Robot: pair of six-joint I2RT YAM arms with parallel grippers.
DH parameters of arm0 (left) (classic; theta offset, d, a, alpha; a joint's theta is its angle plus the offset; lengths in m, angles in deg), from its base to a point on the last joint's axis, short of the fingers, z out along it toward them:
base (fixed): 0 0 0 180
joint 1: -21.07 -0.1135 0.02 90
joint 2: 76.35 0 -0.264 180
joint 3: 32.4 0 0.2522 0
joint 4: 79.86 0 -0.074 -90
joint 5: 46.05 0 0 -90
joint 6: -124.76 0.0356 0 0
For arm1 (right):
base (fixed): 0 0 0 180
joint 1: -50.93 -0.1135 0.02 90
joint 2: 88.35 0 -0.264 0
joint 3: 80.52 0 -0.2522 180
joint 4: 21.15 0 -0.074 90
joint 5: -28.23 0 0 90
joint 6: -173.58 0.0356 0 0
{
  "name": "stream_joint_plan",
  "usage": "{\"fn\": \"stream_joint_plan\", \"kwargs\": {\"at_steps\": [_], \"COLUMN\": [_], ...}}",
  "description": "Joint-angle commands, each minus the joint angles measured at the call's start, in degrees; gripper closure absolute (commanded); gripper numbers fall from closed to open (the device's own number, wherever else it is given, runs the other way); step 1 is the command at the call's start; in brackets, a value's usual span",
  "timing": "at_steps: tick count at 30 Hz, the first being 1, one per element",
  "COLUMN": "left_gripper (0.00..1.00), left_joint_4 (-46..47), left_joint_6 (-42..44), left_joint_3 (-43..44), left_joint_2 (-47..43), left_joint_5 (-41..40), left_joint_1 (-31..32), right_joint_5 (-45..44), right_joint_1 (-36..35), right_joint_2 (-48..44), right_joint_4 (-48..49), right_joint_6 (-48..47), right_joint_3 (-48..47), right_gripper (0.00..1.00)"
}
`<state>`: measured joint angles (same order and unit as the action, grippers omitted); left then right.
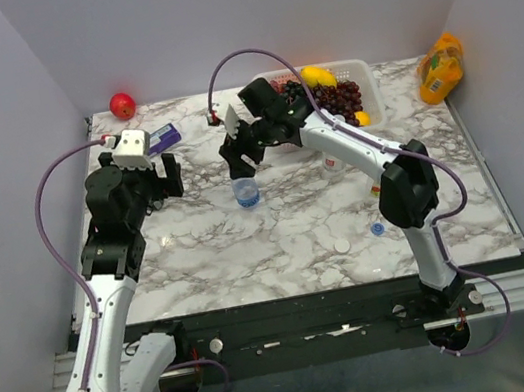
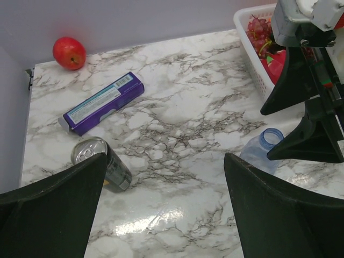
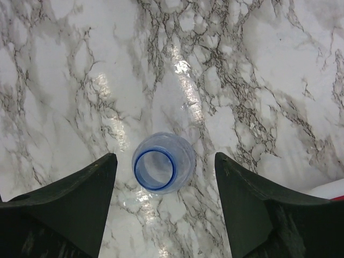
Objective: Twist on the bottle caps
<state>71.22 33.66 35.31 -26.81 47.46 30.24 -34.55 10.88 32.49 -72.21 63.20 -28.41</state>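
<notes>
So we're right at the start of capping, as far as I can judge. The right end effector hangs straight over the open bottle, jaws spread wide on either side of the neck, with nothing in them. The bottle stands upright around the middle of the worktop, mouth bare.

The white cap and blue cap both lie loose near the front right, well apart from the bottle. My guess is something has to fetch a cap first. Or the right one drops down to steady the bottle while the other brings a cap over.

The left end effector is wide open too and holds nothing. It sits off to the left, above a drink can standing upright.

The surface is glossy white marble-look with grey veining and plenty of glare, so probably slick under a light bottle. Plain pale walls box it in on three sides. A purple box, an apple and a fruit basket sit toward the back.
</notes>
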Motion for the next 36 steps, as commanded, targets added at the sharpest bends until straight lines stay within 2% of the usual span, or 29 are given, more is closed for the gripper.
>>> {"fn": "stream_joint_plan", "kwargs": {"at_steps": [1,5,13,15,17,18,20,22,24,28,32,36], "left_gripper": [0.02,0.02,0.02,0.02,0.01,0.02,0.02,0.01,0.01,0.01,0.01,0.01], "left_joint_4": [-0.4,-0.3,1.0,1.8,3.5,4.3,8.5,9.8,13.8,21.1,27.5,32.5], "left_joint_6": [-1.2,-1.0,-0.8,0.7,3.5,4.3,4.5,5.8,3.4,3.9,8.1,7.1], "left_joint_3": [-1.2,-1.7,-3.3,-4.3,-7.0,-9.7,-12.8,-15.3,-16.5,-19.1,-20.5,-21.0], "left_joint_2": [-1.2,-1.1,-0.5,-0.3,-0.4,-0.5,-0.7,0.9,2.2,4.5,5.7,8.4], "left_joint_5": [2.8,3.8,7.6,11.9,17.1,23.5,29.1,39.5,43.1,45.5,43.4,41.4], "left_joint_1": [-1.2,-1.3,-1.7,-1.6,-1.7,-1.6,-1.7,-1.6,-1.1,2.9,9.3,15.3], "right_joint_5": [-1.9,-2.3,-1.8,-2.0,-1.6,-0.3,1.8,3.7,7.5,12.1,13.6,13.9], "right_joint_1": [-0.7,-0.7,-0.7,-0.7,-0.6,-0.5,0.1,0.5,0.8,1.3,1.2,1.2], "right_joint_2": [2.6,3.3,2.1,0.2,-2.1,-4.6,-7.3,-11.2,-13.3,-18.3,-19.4,-20.2], "right_joint_4": [1.5,1.8,1.5,0.6,-1.6,-2.7,-6.2,-8.7,-12.2,-17.3,-20.9,-20.7], "right_joint_6": [1.0,1.2,0.6,0.0,-0.9,-1.8,-2.6,-4.3,-6.5,-7.4,-6.5,-4.1], "right_joint_3": [-2.5,-2.9,-1.3,-1.1,-1.0,-1.2,-1.4,-1.6,-1.9,-0.5,-1.2,-1.4], "right_gripper": [0.23,0.35,0.68,0.73,0.81,0.83,0.83,0.84,0.84,0.84,0.84,0.84]}}
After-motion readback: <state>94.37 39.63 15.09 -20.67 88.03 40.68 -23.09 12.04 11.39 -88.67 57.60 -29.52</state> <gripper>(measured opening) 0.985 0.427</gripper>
